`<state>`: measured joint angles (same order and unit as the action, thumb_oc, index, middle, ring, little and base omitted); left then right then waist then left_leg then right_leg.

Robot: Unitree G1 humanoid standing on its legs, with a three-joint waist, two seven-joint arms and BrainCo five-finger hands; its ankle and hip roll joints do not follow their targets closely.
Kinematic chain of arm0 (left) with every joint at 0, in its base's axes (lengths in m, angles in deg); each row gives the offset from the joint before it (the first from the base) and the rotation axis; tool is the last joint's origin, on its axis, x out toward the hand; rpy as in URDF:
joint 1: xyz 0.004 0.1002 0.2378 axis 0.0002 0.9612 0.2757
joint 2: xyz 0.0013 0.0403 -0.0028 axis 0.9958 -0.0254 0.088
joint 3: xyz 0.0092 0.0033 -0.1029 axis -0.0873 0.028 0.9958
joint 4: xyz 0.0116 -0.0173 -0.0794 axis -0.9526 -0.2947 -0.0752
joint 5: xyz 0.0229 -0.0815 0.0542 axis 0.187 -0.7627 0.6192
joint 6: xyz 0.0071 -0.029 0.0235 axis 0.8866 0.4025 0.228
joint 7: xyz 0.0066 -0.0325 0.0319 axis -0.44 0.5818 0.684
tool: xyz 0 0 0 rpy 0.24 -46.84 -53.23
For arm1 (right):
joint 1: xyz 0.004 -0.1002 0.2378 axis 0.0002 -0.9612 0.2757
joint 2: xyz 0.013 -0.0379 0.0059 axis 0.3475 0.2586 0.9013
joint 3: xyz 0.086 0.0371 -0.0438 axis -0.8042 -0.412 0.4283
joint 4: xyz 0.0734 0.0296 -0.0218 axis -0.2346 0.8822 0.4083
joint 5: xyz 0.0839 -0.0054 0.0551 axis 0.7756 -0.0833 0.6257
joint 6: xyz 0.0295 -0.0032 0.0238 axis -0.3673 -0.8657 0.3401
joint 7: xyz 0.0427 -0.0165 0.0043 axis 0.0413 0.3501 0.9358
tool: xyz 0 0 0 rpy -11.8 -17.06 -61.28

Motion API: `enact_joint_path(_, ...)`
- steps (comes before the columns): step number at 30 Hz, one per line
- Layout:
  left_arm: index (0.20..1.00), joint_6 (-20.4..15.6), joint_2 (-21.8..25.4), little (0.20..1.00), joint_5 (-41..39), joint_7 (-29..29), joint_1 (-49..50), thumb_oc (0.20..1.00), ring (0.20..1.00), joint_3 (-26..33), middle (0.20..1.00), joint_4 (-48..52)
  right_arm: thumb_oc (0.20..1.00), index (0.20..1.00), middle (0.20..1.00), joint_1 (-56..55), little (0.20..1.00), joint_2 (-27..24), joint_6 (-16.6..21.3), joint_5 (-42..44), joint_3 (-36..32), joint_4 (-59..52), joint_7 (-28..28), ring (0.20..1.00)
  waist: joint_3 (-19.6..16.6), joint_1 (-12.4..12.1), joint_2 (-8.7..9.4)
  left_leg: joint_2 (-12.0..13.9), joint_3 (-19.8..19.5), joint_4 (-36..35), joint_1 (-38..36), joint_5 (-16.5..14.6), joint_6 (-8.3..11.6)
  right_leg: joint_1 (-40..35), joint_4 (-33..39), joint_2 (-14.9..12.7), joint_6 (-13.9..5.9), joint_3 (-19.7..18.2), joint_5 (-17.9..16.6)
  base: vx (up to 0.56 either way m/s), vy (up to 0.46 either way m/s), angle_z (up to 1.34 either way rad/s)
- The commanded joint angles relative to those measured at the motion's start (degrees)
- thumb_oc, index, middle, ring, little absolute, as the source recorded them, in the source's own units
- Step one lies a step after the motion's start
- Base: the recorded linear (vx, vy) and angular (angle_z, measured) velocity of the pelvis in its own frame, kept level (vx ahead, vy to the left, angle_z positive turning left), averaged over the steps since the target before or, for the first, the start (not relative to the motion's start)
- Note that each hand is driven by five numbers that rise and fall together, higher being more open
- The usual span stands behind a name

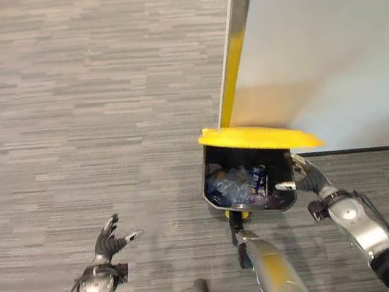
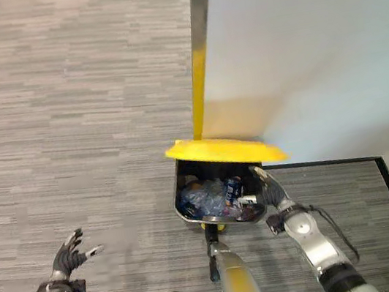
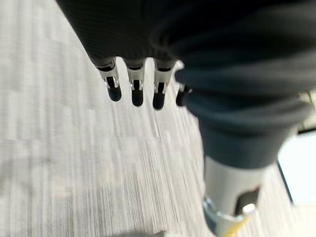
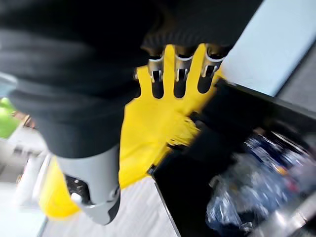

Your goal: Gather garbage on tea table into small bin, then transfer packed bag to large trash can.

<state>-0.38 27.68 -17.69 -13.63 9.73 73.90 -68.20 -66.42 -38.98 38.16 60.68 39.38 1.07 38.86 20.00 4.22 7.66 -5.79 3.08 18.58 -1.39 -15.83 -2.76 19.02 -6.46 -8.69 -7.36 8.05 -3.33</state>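
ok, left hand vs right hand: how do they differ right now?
The left hand hangs over bare carpet, away from any object; the right hand is at the edge of the trash can, under its raised yellow lid. The left hand's fingers are spread; the right hand's point toward the lid. Both are open and hold nothing.

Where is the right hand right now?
The right hand is at the right rim of the open trash can, just under its raised yellow lid.

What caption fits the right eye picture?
Right robot hand at the open yellow-lidded trash can full of rubbish; left robot hand open above carpet.
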Motion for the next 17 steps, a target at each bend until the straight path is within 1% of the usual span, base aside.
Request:
enact_joint_path(1, 1.000, -1.6, 1.7, 1.000, -1.4, -0.3, -3.2, 1.000, 1.000, -0.6, 1.000, 3.1, 1.000, 1.000, 1.000, 5.4, 1.000, -1.4, 1.3, -1.3, 0.6, 0.4, 0.6, 1.000, -0.4, 0.2, -0.71, -2.6, -0.7, -3.0, -3.8, -5.4, -0.53, 5.6, 2.1, -1.2, -5.46, 1.9, -11.4, -0.07, 0.048, -0.12)
enact_joint_path(2, 1.000, -1.6, 1.8, 1.000, -1.4, -0.3, -3.2, 1.000, 1.000, -0.6, 1.000, 3.1, 1.000, 1.000, 1.000, 5.4, 1.000, -1.4, 1.3, -1.3, 0.6, 0.4, 0.6, 1.000, -0.5, 0.3, -0.34, -2.9, -0.8, -3.1, -3.6, -5.0, -0.57, 5.8, 2.1, -1.5, -5.48, 1.8, -11.5, -0.26, 0.098, -0.29)
enact_joint_path(3, 1.000, -1.2, 1.4, 1.000, -2.1, -1.1, -1.8, 1.000, 1.000, -1.0, 1.000, 3.6, 1.000, 1.000, 1.000, 2.7, 1.000, -1.2, 1.4, -1.4, -0.7, 2.0, 0.5, 1.000, -0.8, -0.2, -2.21, -1.7, -0.2, -4.6, -1.0, -1.7, -1.02, 4.8, -10.2, 0.0, -3.21, -0.5, -4.5, -0.26, 0.072, -0.24)
enact_joint_path(4, 1.000, -1.0, 1.3, 1.000, -2.2, -1.2, -1.7, 1.000, 1.000, -1.1, 1.000, 3.7, 1.000, 1.000, 1.000, 2.0, 1.000, -1.1, 1.7, -1.0, -1.2, 2.7, 0.5, 1.000, -1.6, -0.4, -2.74, -1.1, 0.1, -5.7, 0.1, -0.2, -0.96, 4.9, -14.7, 0.5, -2.32, -1.8, -2.1, -0.30, 0.050, 0.08)
enact_joint_path(5, 1.000, -0.7, 1.7, 1.000, -2.0, -1.2, -1.6, 1.000, 1.000, -1.0, 1.000, 3.3, 1.000, 1.000, 1.000, 0.9, 1.000, -1.1, 1.6, -1.0, -1.9, 3.9, 0.2, 1.000, -2.3, -1.0, -3.98, 0.5, 0.1, -7.3, 1.1, 1.6, -0.61, 4.2, -21.6, 1.1, -1.41, -3.6, 1.2, -0.09, -0.087, 0.16)
enact_joint_path(6, 1.000, -0.6, 1.6, 1.000, -2.0, -0.7, -1.3, 1.000, 1.000, -1.1, 1.000, 3.3, 1.000, 1.000, 1.000, 0.4, 1.000, -0.7, 1.6, -0.7, -2.3, 4.4, -0.1, 1.000, -2.7, -1.4, -3.66, 0.9, 0.1, -7.8, 1.5, 2.3, 0.18, 1.6, -19.0, 1.2, -1.15, -4.3, 2.2, 0.01, -0.185, 0.11)
enact_joint_path(7, 1.000, -0.9, 1.7, 1.000, -2.7, -1.0, -0.7, 1.000, 1.000, -1.7, 1.000, 4.0, 1.000, 1.000, 1.000, -0.4, 1.000, -0.8, 1.7, -0.6, -2.7, 4.8, 0.0, 1.000, -3.7, -1.7, -2.51, 0.6, -0.7, -7.4, 2.2, 2.5, 1.02, -2.5, -13.7, 2.3, -0.53, -4.6, 3.7, 0.09, -0.221, -0.20)
enact_joint_path(8, 1.000, -0.8, 1.7, 1.000, -2.9, -1.2, -0.4, 1.000, 1.000, -1.3, 1.000, 4.2, 1.000, 1.000, 1.000, -0.9, 1.000, -1.0, 1.5, -0.6, -3.0, 4.8, 0.0, 1.000, -4.5, -1.7, -2.06, 1.1, -0.6, -7.7, 2.7, 2.9, 1.31, -3.2, -11.2, 3.0, -0.67, -4.6, 4.3, 0.12, -0.203, -0.16)
enact_joint_path(9, 1.000, -0.8, 1.6, 1.000, -2.9, -0.9, -0.5, 1.000, 1.000, -1.4, 1.000, 3.7, 1.000, 1.000, 1.000, -0.8, 1.000, -0.8, 1.5, -0.4, -2.5, 5.1, -0.1, 1.000, -5.3, -1.8, -1.70, 1.4, 0.3, -8.1, 2.7, 3.0, 1.49, -4.3, -8.8, 3.6, -0.40, -4.0, 4.2, 0.07, -0.105, -0.23)
enact_joint_path(10, 1.000, -0.8, 1.6, 1.000, -2.9, -0.9, -0.5, 1.000, 1.000, -1.4, 1.000, 3.7, 1.000, 1.000, 1.000, -0.8, 1.000, -0.8, 1.6, -0.4, -2.5, 5.1, -0.1, 1.000, -5.3, -1.9, -1.73, 1.5, 0.4, -8.2, 2.6, 3.0, 1.51, -4.5, -8.5, 3.7, -0.38, -4.0, 4.0, 0.13, -0.150, -0.25)
enact_joint_path(11, 1.000, -0.9, 1.1, 1.000, -3.2, -1.1, -0.3, 1.000, 1.000, -1.6, 1.000, 2.6, 1.000, 1.000, 1.000, -1.0, 1.000, -1.0, 1.6, -0.4, -2.5, 5.9, -0.3, 1.000, -6.7, -1.6, -1.37, 2.3, 1.2, -9.8, 2.0, 3.7, 2.19, -6.0, -4.6, 5.0, -0.58, -4.3, 3.4, 0.17, -0.191, -0.27)
enact_joint_path(12, 1.000, -0.8, 0.6, 1.000, -3.4, -1.0, -0.3, 1.000, 1.000, -1.5, 1.000, 1.3, 1.000, 1.000, 1.000, -1.2, 1.000, -1.0, 1.4, 0.0, -2.8, 6.5, -0.5, 1.000, -7.9, -1.4, -1.33, 2.9, 1.8, -11.5, 1.0, 4.4, 2.74, -7.9, -1.3, 5.1, -0.48, -3.7, 2.8, 0.21, -0.216, -0.32)
enact_joint_path(13, 1.000, -0.7, 0.5, 1.000, -3.1, -1.1, -0.4, 1.000, 1.000, -1.7, 1.000, 0.8, 1.000, 1.000, 1.000, -1.5, 1.000, -1.1, 1.4, 0.0, -3.3, 6.3, -0.4, 1.000, -8.6, -1.2, -1.40, 3.2, 1.9, -12.5, 0.5, 4.7, 3.04, -9.0, 0.1, 5.2, -0.40, -3.6, 2.8, 0.12, -0.110, -0.16)
enact_joint_path(14, 1.000, -0.7, 0.5, 1.000, -3.1, -1.1, -0.4, 1.000, 1.000, -1.7, 1.000, 0.8, 1.000, 1.000, 1.000, -1.5, 1.000, -1.1, 1.4, 0.0, -3.3, 6.3, -0.4, 1.000, -8.6, -1.2, -1.43, 3.2, 1.8, -12.6, 0.3, 4.8, 3.05, -9.2, 0.3, 5.2, -0.40, -3.5, 2.8, 0.15, -0.110, -0.21)
enact_joint_path(15, 1.000, -0.3, 0.1, 1.000, -2.8, -1.6, 0.4, 1.000, 1.000, -1.5, 1.000, 0.4, 1.000, 1.000, 1.000, -2.8, 1.000, -1.7, 1.3, 0.1, -4.4, 6.1, -0.5, 1.000, -10.1, -0.8, -1.71, 3.9, 1.8, -14.1, -0.9, 5.1, 3.44, -11.1, 2.6, 5.5, 0.13, -3.0, 3.2, 0.14, -0.102, -0.16)
enact_joint_path(17, 1.000, -0.1, -0.3, 1.000, -2.6, -1.9, 0.9, 1.000, 1.000, -1.4, 1.000, 0.3, 1.000, 1.000, 1.000, -3.4, 1.000, -1.9, 1.2, 0.2, -5.0, 6.0, -0.5, 1.000, -10.5, -0.5, -1.92, 4.2, 1.7, -14.8, -1.6, 5.3, 3.64, -12.1, 3.8, 5.7, 0.54, -3.0, 3.4, 0.11, -0.078, 0.21)
